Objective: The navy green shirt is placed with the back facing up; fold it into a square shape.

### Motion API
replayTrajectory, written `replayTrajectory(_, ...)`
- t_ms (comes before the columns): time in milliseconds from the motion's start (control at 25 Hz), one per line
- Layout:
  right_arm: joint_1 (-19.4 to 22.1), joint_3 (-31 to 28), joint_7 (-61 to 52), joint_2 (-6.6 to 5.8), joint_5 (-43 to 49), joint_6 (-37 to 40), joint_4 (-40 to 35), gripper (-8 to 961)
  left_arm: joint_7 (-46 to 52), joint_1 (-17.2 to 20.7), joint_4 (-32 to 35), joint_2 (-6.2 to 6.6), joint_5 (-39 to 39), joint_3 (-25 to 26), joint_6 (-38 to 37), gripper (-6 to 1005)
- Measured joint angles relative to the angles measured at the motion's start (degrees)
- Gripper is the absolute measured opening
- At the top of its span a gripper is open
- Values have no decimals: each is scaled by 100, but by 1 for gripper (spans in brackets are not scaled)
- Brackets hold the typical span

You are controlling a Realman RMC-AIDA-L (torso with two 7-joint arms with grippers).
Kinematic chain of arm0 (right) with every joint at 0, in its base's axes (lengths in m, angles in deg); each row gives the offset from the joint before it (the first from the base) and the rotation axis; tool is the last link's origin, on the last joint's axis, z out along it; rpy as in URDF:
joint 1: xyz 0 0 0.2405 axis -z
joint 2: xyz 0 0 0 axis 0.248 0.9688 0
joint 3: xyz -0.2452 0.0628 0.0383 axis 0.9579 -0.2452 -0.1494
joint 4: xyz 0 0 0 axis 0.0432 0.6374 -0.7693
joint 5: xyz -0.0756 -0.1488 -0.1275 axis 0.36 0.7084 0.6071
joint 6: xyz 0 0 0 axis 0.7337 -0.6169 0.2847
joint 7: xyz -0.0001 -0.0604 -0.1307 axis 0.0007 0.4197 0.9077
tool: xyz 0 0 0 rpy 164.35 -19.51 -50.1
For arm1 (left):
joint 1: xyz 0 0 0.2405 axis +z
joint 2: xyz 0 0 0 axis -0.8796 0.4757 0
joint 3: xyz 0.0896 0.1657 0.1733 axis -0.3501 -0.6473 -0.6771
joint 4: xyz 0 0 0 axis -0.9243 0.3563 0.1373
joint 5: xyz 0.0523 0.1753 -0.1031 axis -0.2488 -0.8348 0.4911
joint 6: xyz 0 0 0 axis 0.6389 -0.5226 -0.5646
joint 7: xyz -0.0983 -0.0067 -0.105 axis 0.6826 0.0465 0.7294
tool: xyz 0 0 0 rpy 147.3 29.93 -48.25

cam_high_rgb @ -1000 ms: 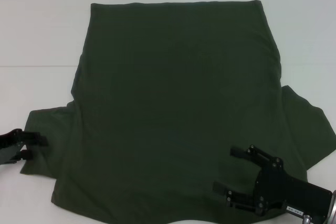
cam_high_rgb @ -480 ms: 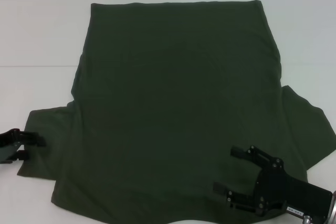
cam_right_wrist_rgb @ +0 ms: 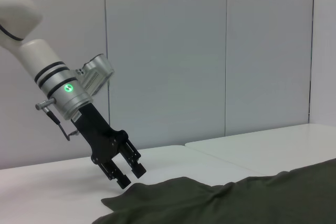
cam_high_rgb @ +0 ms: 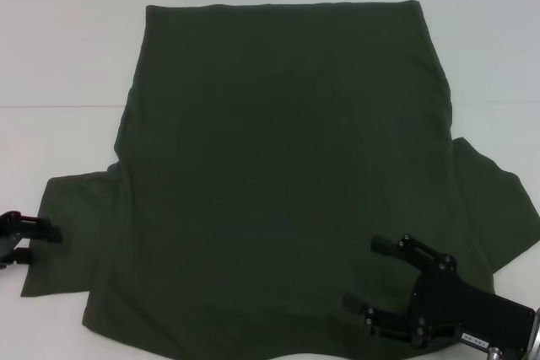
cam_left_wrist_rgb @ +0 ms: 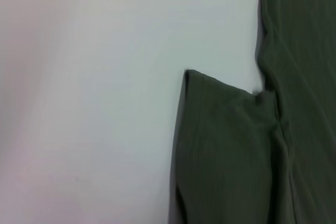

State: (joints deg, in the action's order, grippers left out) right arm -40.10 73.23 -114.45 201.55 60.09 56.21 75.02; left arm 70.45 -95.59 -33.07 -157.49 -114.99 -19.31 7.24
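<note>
Here the navy green shirt [cam_high_rgb: 278,174] lies spread flat on the white table [cam_high_rgb: 67,56], plain dark olive side up, its collar end at the near edge, both short sleeves fanned toward the side edges and its straight hem toward the far edge. The cloth is smooth, with a soft crease where the left sleeve joins the body. The right gripper [cam_high_rgb: 371,274] hovers low over the shirt's near right corner, arm reaching in from the table's near right corner, fingers apart and pointing across the fabric. The left gripper [cam_high_rgb: 38,238] sits at the near left edge, tilted down, fingertips parted right at the left sleeve's cuff; whether they touch the cloth cannot be told.
</note>
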Motion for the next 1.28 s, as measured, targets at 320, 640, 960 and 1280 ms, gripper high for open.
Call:
replayTrajectory(320, 0, 0, 7, 0, 0, 3, 0, 930, 111, -5, 40, 11, -256, 5, -193, 614)
replayTrajectory(640, 15, 0, 9, 0, 1, 14, -12, 931, 186, 13, 94, 65, -466, 47, -607, 613)
replayTrajectory(960, 17, 0, 9, 0, 1, 55, -23, 931, 199, 21, 157, 94, -516, 53, -758, 613)
replayTrajectory(1280, 18, 0, 9, 0, 1, 57, -31, 931, 220, 33, 162, 96, -686, 53, -651, 613)
